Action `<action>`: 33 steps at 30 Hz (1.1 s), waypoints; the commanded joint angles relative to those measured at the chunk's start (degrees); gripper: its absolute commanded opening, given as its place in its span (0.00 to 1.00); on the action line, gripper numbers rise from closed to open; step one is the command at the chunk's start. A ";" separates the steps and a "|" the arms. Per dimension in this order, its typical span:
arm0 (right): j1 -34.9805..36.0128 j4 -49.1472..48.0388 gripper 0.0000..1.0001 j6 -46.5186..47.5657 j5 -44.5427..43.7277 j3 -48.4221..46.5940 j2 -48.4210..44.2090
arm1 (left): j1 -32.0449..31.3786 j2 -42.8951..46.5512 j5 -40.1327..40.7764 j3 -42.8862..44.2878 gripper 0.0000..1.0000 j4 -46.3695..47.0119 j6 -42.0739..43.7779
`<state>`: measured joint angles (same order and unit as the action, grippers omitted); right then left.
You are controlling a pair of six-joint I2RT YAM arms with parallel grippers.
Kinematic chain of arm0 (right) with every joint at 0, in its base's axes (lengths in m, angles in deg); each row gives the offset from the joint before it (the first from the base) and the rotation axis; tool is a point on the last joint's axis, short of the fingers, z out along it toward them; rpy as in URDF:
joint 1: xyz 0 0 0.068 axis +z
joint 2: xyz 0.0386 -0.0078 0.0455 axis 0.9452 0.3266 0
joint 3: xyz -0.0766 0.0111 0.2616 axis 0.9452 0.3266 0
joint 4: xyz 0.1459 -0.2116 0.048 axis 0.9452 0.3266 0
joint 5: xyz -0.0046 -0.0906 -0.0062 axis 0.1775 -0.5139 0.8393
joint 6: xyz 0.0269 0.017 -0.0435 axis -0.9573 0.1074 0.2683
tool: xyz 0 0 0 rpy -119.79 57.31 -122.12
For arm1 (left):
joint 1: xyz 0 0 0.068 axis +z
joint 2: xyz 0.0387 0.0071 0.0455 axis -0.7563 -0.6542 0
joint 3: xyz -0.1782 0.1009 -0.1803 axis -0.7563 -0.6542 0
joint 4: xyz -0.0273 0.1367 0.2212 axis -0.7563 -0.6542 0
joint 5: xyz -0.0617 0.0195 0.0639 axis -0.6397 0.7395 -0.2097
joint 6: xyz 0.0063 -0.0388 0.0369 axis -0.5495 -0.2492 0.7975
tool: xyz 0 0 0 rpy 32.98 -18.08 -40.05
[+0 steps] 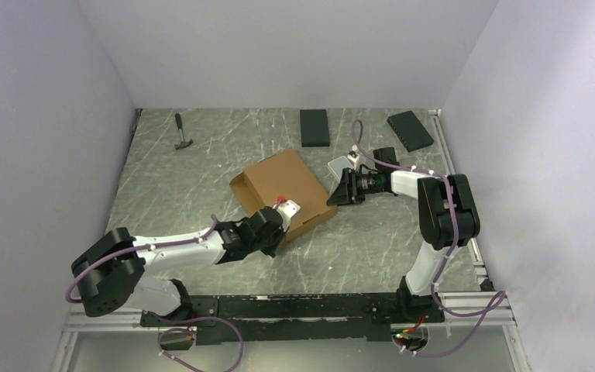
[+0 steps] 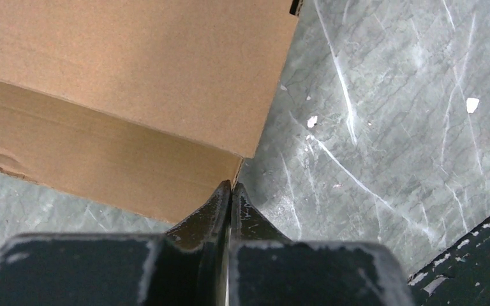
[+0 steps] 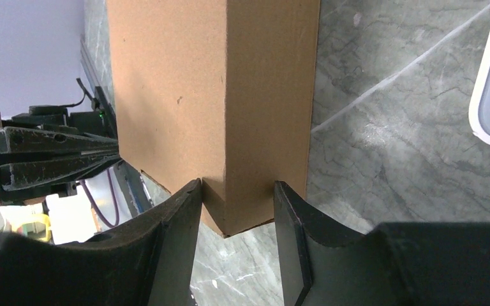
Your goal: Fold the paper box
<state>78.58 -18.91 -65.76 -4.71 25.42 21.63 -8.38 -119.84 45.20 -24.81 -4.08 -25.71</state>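
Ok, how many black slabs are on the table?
2. One black slab lies at the far edge beyond the paper box; the second slab sits angled near the far right corner. More could be hidden.

No text, label, brand, number or sign can be read in any view. The visible faces of the box (image 1: 283, 186) are plain brown cardboard.
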 commanded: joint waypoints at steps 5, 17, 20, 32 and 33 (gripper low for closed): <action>0.18 0.47 0.47 3.42 -6.58 -0.45 1.68 | 2.02 7.73 -0.68 -0.86 0.27 3.80 -5.34; 0.18 0.45 0.48 3.64 -6.76 -0.45 1.75 | 8.37 29.44 1.60 -8.97 0.77 -5.52 -26.21; 0.18 0.47 0.48 3.61 -6.86 -0.45 1.93 | 12.51 34.48 -2.34 -12.50 0.72 -8.48 -36.20; 0.18 0.53 0.47 3.52 -6.59 -0.54 2.35 | 12.93 29.69 -2.03 -16.20 0.00 -15.72 -56.96; 0.13 0.55 0.47 3.51 -6.55 -0.54 2.35 | 12.88 27.85 -2.68 -16.64 0.00 -13.00 -56.57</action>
<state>78.58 -18.76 -65.37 -4.53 25.18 22.00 4.34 -85.94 43.58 -40.46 -21.15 -76.65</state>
